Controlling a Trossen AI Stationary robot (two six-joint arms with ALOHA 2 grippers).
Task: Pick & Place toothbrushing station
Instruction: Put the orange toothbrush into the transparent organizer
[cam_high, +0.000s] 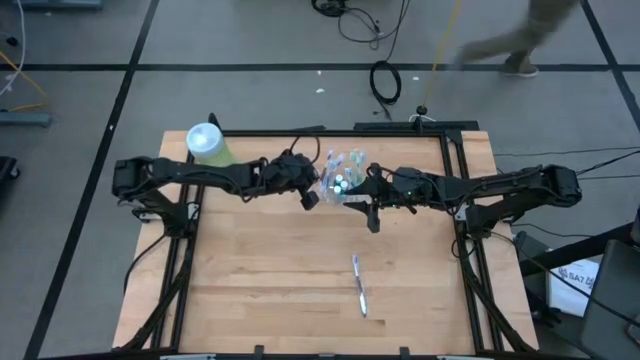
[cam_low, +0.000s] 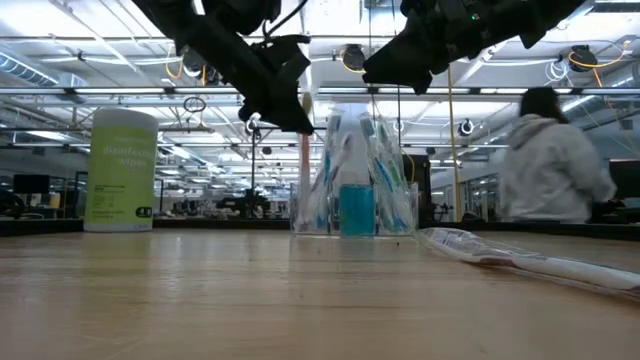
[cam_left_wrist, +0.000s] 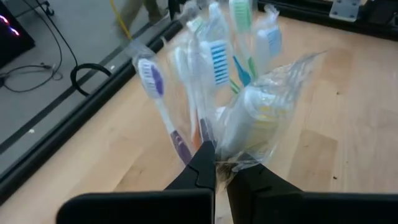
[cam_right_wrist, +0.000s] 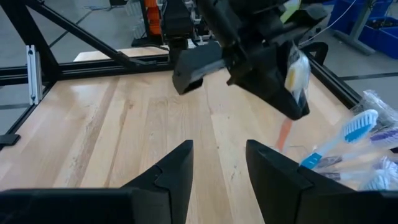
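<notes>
1. Lying loose in the high view's lower centre, your wrapped toothbrush (cam_high: 358, 285) runs lengthwise up the frame.
2. Your cup (cam_high: 343, 176) of brushes stands upper centre.
3. Your left gripper (cam_left_wrist: 216, 163) pinches its wrapping; your right gripper (cam_right_wrist: 219, 163), spread and empty, hangs nearer the loose brush.

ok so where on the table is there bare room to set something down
Free: the front left stretch of table, left of the wrapped toothbrush, and the front right beyond it. Crowded: the back middle, where the left claw and right claw flank the cup of toothbrushes; the green bottle takes the back left corner.
</notes>
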